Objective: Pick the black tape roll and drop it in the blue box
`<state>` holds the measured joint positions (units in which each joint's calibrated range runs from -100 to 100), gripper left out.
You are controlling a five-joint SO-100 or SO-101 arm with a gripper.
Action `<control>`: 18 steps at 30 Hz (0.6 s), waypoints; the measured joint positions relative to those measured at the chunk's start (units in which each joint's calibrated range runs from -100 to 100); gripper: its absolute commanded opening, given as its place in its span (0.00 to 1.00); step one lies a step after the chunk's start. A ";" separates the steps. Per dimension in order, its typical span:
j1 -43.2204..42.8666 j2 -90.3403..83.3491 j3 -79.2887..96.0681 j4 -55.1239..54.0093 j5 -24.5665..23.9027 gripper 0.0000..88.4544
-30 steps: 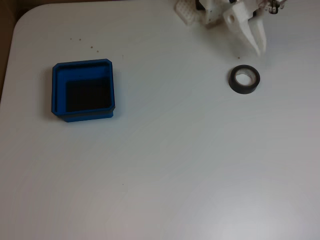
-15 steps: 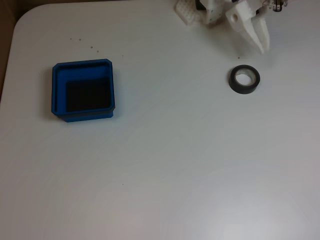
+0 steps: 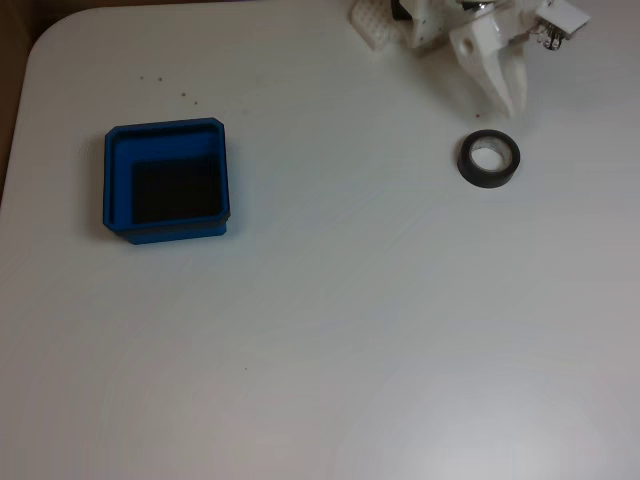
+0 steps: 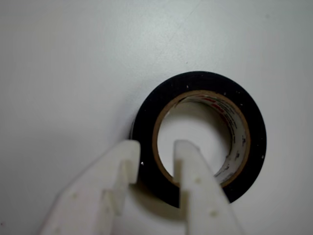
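The black tape roll lies flat on the white table at the upper right of the fixed view, its pale core facing up. My white gripper hangs just behind it, fingers pointing down toward the roll and apart from it. In the wrist view the roll sits under my gripper, whose two fingers stand a little open with the roll's near wall showing in the gap between them. The blue box, with its black floor, sits far off at the left of the fixed view.
The arm's white base stands at the table's top edge. The table's rounded corner and left edge border a brown surface. A few small specks lie behind the box. Bare white tabletop lies between roll and box.
The gripper swung a little right and up, then came back left and down, ending closer to the roll. Roll and box have not moved.
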<state>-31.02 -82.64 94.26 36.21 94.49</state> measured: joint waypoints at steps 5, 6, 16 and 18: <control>0.00 8.30 -4.39 0.00 0.00 0.01; 0.00 9.65 -5.02 0.00 0.00 0.01; 0.00 15.75 -9.06 3.20 0.42 0.01; 0.00 15.75 -9.42 4.84 0.42 0.01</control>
<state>-31.02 -66.89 84.84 41.05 94.91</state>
